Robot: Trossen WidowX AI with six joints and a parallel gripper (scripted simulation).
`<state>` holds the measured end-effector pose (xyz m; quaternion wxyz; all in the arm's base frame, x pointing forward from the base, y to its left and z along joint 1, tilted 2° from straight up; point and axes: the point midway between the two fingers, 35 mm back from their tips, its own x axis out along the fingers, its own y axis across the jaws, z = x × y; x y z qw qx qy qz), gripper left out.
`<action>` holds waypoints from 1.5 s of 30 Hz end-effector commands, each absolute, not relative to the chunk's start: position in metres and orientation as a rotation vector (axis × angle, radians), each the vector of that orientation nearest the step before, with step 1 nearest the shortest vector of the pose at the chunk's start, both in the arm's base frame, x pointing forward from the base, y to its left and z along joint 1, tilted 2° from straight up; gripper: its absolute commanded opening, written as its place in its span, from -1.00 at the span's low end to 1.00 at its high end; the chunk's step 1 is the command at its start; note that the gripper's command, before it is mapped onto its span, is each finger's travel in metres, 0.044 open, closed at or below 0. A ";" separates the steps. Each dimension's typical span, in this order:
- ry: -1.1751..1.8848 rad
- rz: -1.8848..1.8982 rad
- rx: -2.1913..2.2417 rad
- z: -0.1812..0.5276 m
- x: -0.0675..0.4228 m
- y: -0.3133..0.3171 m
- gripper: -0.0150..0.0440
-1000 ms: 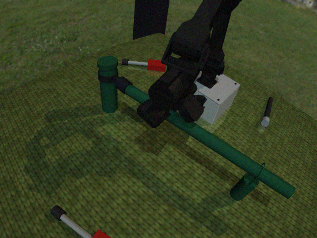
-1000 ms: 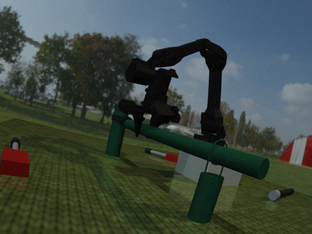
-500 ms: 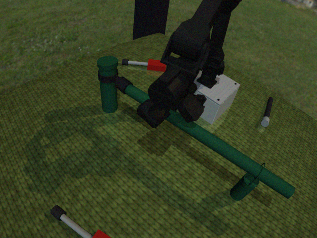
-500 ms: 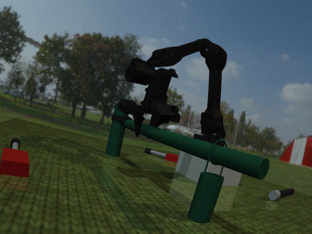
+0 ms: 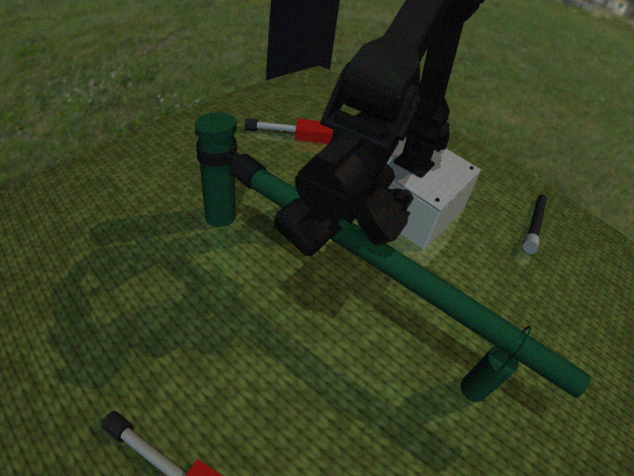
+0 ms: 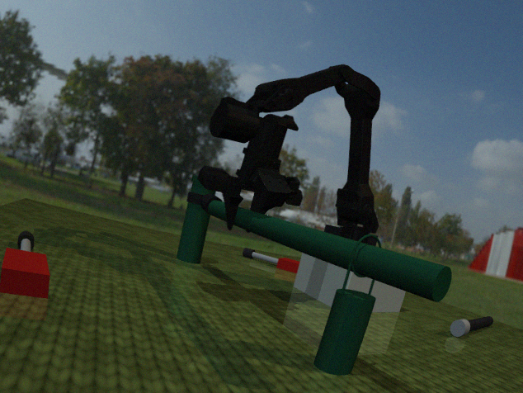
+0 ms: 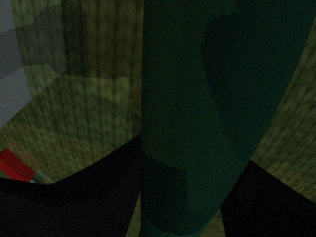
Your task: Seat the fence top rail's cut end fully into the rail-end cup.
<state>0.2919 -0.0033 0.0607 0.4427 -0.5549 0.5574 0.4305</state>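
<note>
The long green top rail [image 5: 435,292] [image 6: 321,245] [image 7: 193,126] runs from the big green post [image 5: 217,189] [image 6: 193,230] to the short line post [image 5: 483,376] [image 6: 344,329], passing through the thin loop cap [image 6: 355,247]. Its cut end sits in the black rail-end cup [image 5: 246,169] [image 6: 202,199], which hangs on the black brace band [image 5: 212,156] just under the post cap [image 5: 216,125]. My gripper [image 5: 340,228] [image 6: 247,207] [image 7: 182,145] is shut on the rail a short way from the cup.
A grey box [image 5: 440,199] [image 6: 321,279] stands behind the rail under the arm. A red-handled tool [image 5: 297,129] [image 6: 272,260] lies behind the post, and another [image 5: 148,450] [image 6: 23,266] at the front. A black and grey tool [image 5: 534,225] [image 6: 471,325] lies at the right.
</note>
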 end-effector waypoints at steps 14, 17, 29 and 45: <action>1.387 1.064 -1.382 0.068 0.292 -0.015 -0.49; 1.387 1.063 -1.382 0.070 0.292 -0.016 -0.49; 1.388 1.063 -1.382 0.074 0.295 -0.022 -0.49; 1.388 1.062 -1.383 0.075 0.296 -0.034 -0.49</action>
